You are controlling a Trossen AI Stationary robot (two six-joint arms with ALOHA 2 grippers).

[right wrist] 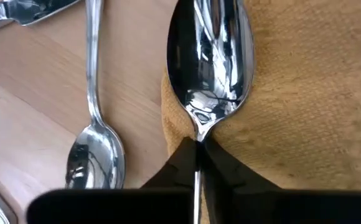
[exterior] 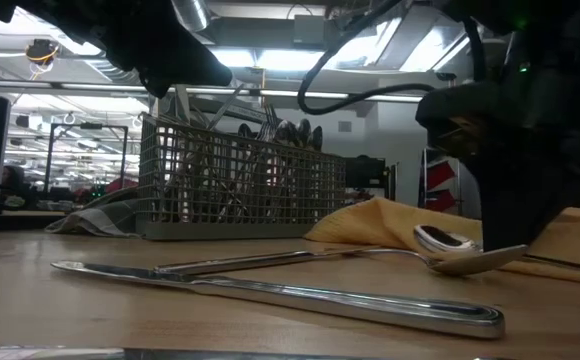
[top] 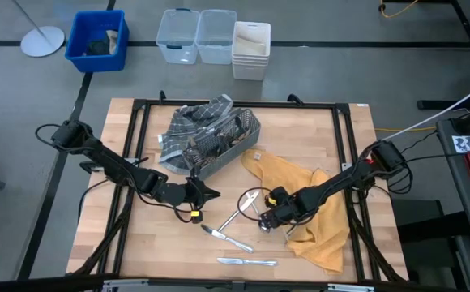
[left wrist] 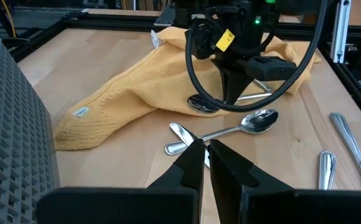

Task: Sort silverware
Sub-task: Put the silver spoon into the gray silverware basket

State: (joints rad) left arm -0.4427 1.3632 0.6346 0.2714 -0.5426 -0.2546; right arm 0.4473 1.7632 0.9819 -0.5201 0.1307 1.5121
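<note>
**Spoon pinched at the neck on the yellow cloth**

While the left gripper (left wrist: 206, 163) hovers shut and empty over the table (top: 105, 235), the right gripper (right wrist: 199, 155) has closed on a spoon's (right wrist: 210, 56) neck, bowl resting on the yellow cloth (top: 320, 227). Thin, stiff and slick, it could pivot; gripping the handle looks steadier. 1 more spoon (right wrist: 96, 149) lies beside. The mesh caddy (top: 219, 138) already holds upright silverware.

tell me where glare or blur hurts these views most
Right wrist view: the spoon bowl mirrors bright highlights. Low view: ceiling lights backlight the caddy, and the near knife is soft. High view: even light, little glare.
</note>
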